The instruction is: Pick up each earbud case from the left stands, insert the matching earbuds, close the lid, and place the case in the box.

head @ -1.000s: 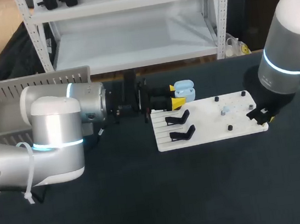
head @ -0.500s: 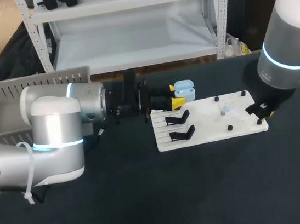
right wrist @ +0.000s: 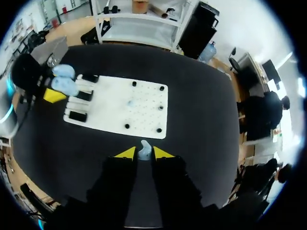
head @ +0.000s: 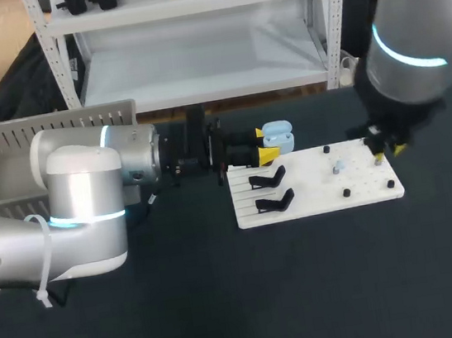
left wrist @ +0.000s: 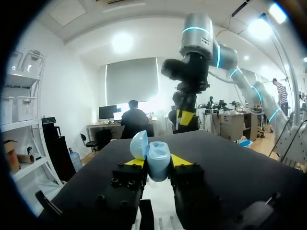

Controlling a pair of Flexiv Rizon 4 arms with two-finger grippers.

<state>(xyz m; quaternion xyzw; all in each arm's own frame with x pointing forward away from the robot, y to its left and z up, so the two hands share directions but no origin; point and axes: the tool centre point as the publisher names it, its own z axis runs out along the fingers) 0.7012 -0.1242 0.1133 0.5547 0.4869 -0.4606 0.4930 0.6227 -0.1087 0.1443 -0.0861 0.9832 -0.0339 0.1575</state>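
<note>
A light-blue earbud case (head: 278,135) with its lid open is held off the table at the far left corner of the white board (head: 317,194), my left gripper (head: 266,145) shut on it. In the left wrist view the case (left wrist: 157,162) stands upright between the yellow tips. My right gripper (head: 383,149) hangs above the board's right end, shut on a small pale earbud (right wrist: 144,150). Another earbud (head: 338,165) sits on the board near its middle. Two black stands (head: 271,192) on the board's left part hold nothing.
A grey slatted box (head: 46,130) stands at the table's back left, behind my left arm. Several short black pegs (head: 347,193) stick up from the board. Dark table surface lies in front of the board.
My right arm has risen and swung from the board's front right corner toward its far right end. The left arm and the case have stayed still.
</note>
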